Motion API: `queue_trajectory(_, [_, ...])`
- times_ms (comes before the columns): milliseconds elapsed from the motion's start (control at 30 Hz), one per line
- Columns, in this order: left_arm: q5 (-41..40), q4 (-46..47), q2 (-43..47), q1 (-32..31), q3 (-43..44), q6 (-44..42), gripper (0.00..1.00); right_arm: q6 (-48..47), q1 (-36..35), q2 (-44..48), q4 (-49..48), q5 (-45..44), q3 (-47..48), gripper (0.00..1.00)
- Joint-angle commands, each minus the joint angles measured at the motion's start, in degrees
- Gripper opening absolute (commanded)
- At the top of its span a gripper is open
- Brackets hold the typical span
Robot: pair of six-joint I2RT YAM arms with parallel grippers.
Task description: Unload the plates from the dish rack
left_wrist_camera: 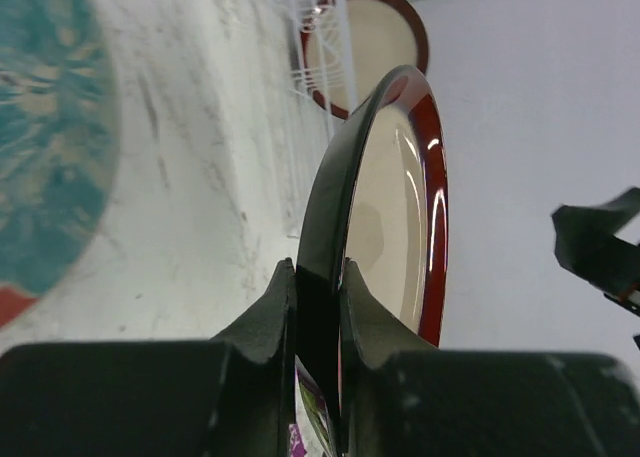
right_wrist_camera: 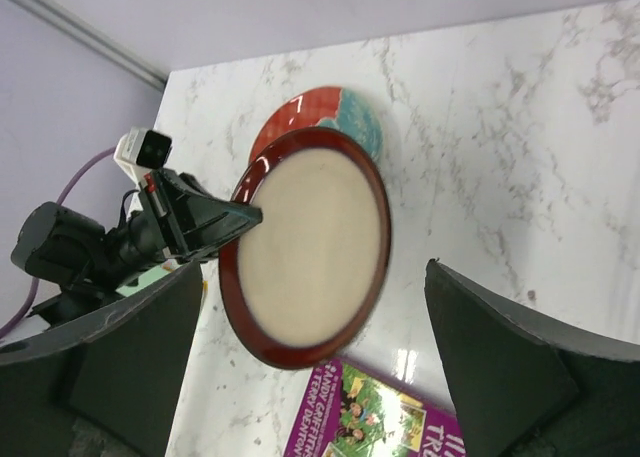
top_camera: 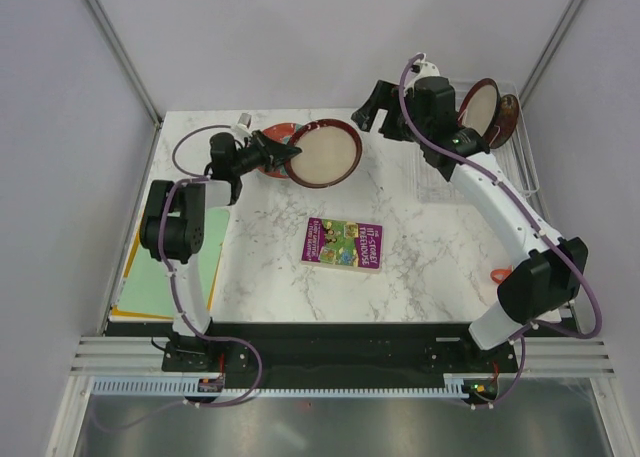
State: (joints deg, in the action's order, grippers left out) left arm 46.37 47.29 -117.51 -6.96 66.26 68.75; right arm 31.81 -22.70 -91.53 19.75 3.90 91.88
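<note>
A dark brown plate with a cream centre (top_camera: 325,153) (left_wrist_camera: 385,192) (right_wrist_camera: 310,257) hangs above the table at the back left, nearly level. My left gripper (top_camera: 290,152) (left_wrist_camera: 318,277) (right_wrist_camera: 238,217) is shut on its rim. Under it the coral-red plate with a teal centre (top_camera: 273,134) (left_wrist_camera: 40,157) (right_wrist_camera: 322,112) lies flat on the marble. My right gripper (top_camera: 368,117) (right_wrist_camera: 313,269) is open and holds nothing, hanging between that plate and the dish rack (top_camera: 515,162) (left_wrist_camera: 320,37). Two more plates (top_camera: 481,105) (top_camera: 509,117) (left_wrist_camera: 365,42) stand in the rack.
A purple book (top_camera: 343,243) (right_wrist_camera: 370,417) lies in the middle of the table. Green and yellow sheets (top_camera: 150,277) lie at the left edge beside the left arm. A small orange thing (top_camera: 500,273) shows by the right arm. Walls close in on the table.
</note>
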Motion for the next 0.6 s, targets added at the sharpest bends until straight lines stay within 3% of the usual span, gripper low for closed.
queue_trajectory(0, [-2.42, -6.84, 3.78, 5.37, 5.71, -5.8, 0.02, -4.04, 2.57, 3.28, 0.11, -3.55, 2.61, 0.98])
queue_trajectory(200, [-4.79, -20.97, 0.63, 10.47, 13.79, -13.37, 0.02, -5.53, 5.03, 3.9, 0.47, -3.55, 0.24, 0.98])
queue_trajectory(567, [-6.99, -25.84, -7.1, 11.44, 19.96, -16.54, 0.02, -7.38, 8.37, 3.37, 0.64, -3.55, -0.91, 0.98])
